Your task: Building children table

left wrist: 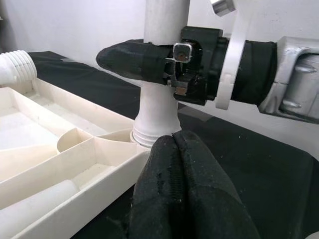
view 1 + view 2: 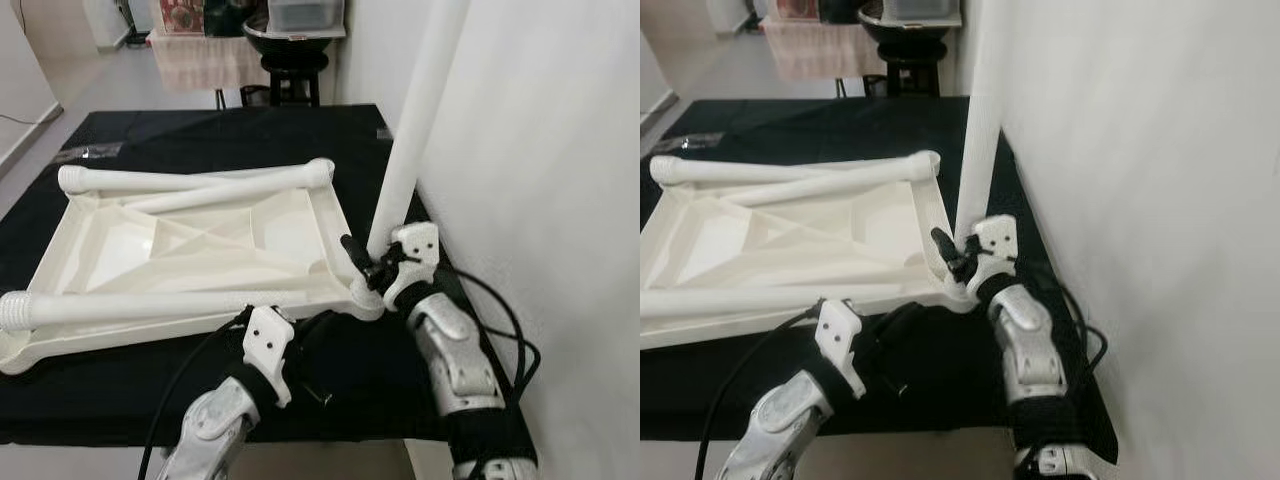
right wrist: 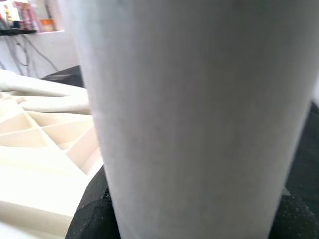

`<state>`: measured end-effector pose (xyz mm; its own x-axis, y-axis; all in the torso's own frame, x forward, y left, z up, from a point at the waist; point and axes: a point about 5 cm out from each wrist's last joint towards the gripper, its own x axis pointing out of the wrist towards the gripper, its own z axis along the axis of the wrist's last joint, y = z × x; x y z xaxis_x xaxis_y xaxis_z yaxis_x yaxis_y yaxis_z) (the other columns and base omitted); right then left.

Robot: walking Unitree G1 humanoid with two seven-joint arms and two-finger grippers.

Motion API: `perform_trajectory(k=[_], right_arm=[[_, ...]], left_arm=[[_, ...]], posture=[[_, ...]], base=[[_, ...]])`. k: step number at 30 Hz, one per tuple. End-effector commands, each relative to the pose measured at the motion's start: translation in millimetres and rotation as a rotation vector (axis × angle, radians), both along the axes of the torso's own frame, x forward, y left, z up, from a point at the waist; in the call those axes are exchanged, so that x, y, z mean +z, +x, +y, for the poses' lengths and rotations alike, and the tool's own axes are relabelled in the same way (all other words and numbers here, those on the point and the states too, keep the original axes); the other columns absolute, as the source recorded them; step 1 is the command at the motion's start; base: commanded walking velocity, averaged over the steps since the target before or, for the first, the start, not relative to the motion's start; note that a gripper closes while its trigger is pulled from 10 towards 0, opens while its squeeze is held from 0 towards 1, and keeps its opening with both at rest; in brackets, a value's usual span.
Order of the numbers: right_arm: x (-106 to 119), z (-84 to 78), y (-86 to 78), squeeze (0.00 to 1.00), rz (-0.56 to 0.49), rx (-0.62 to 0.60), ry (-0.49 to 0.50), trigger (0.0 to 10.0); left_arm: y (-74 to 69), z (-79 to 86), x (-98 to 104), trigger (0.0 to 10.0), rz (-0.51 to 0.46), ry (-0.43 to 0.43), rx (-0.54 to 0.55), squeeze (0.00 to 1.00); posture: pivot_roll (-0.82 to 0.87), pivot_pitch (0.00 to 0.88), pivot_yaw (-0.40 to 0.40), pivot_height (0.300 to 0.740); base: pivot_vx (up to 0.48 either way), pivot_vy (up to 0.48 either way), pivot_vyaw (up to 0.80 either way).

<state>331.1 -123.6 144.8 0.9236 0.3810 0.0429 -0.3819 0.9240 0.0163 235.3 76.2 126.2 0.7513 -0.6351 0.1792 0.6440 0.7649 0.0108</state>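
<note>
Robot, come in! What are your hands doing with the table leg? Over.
Right gripper jaws shut on upright leg at tabletop corner. Left gripper jaws shut, by the socket. Wall close alongside.

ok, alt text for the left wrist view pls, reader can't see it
The right gripper clamps a white upright table leg just above where its base sits in the corner socket of the upside-down white tabletop. The left gripper's closed black fingers rest low in front, near that corner. Black cloth covers the surface beneath.
</note>
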Motion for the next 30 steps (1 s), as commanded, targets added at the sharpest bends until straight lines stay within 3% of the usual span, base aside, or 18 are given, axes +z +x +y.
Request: perform_trajectory(k=[1, 8, 9, 11, 12, 13, 16, 17, 18, 22, 30], right_arm=[[-37, -3.4, -5.7, 0.00, 0.192, -0.013, 0.016, 0.0], [-33, 2.6, -1.7, 0.00, 0.172, -0.002, 0.008, 0.0], [-30, 3.6, -1.4, 0.00, 0.167, 0.009, 0.007, 10.0], [-30, 3.6, -1.4, 0.00, 0.167, 0.009, 0.007, 10.0], [-23, 6.3, -2.3, 1.00, 0.147, 0.045, 0.019, 10.0], [-14, 8.3, 0.0, 1.00, 0.147, 0.115, 0.069, 10.0], [-8, 9.8, 1.5, 1.00, 0.146, 0.166, 0.105, 10.0], [1, 8.0, 4.4, 0.74, 0.111, 0.219, 0.089, 10.0], [9, 1.7, 9.9, 0.00, 0.085, 0.275, 0.065, 10.0], [22, -16.1, 25.3, 0.00, 0.058, 0.426, -0.062, 10.0], [32, -23.6, 33.4, 0.00, 0.059, 0.519, -0.095, 10.0]], left_arm=[[-0.4, 1.6, -1, 10.0, 0.011, -0.002, -0.001, 0.00], [-1.0, 1.5, -1, 10.0, 0.009, 0.000, 0.006, 0.00], [-1.3, 1.3, -1, 10.0, 0.010, -0.001, 0.005, 0.00], [-1.3, 1.3, -1, 10.0, 0.010, -0.001, 0.005, 0.00], [-1.6, 1.0, -1, 10.0, 0.011, -0.002, 0.003, 0.00], [-1.8, 0.7, -1, 10.0, 0.013, -0.002, 0.001, 0.00], [-1.9, 0.6, -2, 10.0, 0.014, -0.002, 0.000, 0.00], [-1.9, 0.4, -2, 10.0, 0.016, -0.001, -0.001, 0.00], [-1.7, -0.1, -2, 10.0, 0.016, -0.001, -0.002, 0.00], [-1.4, -1.7, -2, 10.0, 0.016, -0.003, -0.002, 0.00], [-1.3, -3.5, -2, 10.0, 0.015, -0.005, -0.001, 0.00]], posture=[[0.01, 0.093, -0.026, 0.740], [0.01, 0.092, -0.024, 0.740], [0.01, 0.089, -0.023, 0.740], [0.01, 0.089, -0.023, 0.740], [0.01, 0.088, -0.020, 0.740], [0.01, 0.081, -0.016, 0.740], [0.01, 0.081, -0.016, 0.740], [0.02, 0.080, -0.016, 0.740], [0.02, 0.077, -0.022, 0.740], [0.02, 0.077, -0.029, 0.740], [0.04, 0.079, -0.041, 0.740]], base=[[0.000, 0.000, 0.00], [0.000, 0.000, 0.00], [0.000, 0.000, 0.00], [0.000, 0.000, 0.00], [0.000, 0.000, 0.00], [0.000, 0.000, 0.00], [0.000, 0.000, 0.00], [0.000, 0.000, 0.00], [0.000, 0.000, 0.00], [0.000, 0.000, 0.00], [0.000, 0.000, 0.00]])
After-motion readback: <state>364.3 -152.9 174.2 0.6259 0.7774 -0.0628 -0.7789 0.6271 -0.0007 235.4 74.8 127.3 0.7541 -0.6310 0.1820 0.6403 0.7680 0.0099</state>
